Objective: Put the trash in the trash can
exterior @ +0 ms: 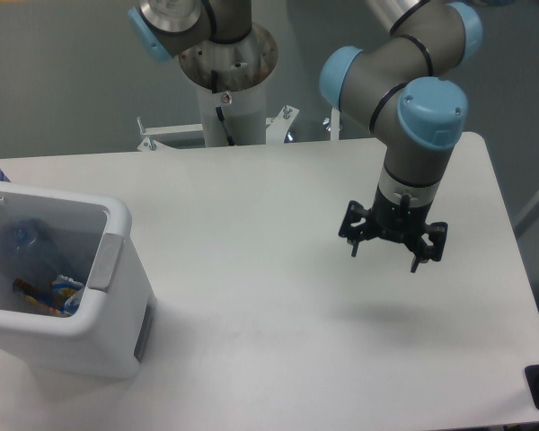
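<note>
— White trash can (pixel 117 305) sits at the table's (pixel 278 206) left edge; I see the bottle (pixel 36 260) lying inside it, bluish bits showing.
— And the gripper (pixel 391 256)?
— Well right of the can, above the tabletop, fingers spread wide, holding nothing. I can't make out the carton.
</note>
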{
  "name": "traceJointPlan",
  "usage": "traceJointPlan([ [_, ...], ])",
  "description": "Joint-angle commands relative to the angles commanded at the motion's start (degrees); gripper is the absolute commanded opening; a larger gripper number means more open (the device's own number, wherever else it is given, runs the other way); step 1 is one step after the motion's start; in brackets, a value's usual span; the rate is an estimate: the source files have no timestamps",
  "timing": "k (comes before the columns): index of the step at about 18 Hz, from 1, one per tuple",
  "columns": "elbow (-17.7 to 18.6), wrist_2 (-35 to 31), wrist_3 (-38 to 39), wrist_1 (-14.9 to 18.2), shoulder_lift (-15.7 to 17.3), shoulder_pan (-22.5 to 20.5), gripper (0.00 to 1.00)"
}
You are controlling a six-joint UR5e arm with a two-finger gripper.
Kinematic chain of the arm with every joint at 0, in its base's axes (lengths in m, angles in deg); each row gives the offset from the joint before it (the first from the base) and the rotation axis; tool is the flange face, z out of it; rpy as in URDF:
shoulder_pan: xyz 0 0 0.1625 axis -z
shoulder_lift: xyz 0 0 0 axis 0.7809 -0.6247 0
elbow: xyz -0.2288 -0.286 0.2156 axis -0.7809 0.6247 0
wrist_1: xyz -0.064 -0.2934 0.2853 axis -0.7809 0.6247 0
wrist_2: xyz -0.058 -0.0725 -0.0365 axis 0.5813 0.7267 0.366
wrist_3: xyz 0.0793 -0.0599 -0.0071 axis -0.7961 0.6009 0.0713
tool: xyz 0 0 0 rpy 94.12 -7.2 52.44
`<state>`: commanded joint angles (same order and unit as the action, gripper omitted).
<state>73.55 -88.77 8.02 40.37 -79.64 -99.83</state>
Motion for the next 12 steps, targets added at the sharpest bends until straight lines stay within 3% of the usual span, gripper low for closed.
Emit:
traceJointPlan([
  [8, 0.35, -0.26, -0.09, -0.26, 0.00, 0.70, 1.00],
  [12, 0.62, -3.78, -0.09, -0.53, -0.17, 2.20, 1.00],
])
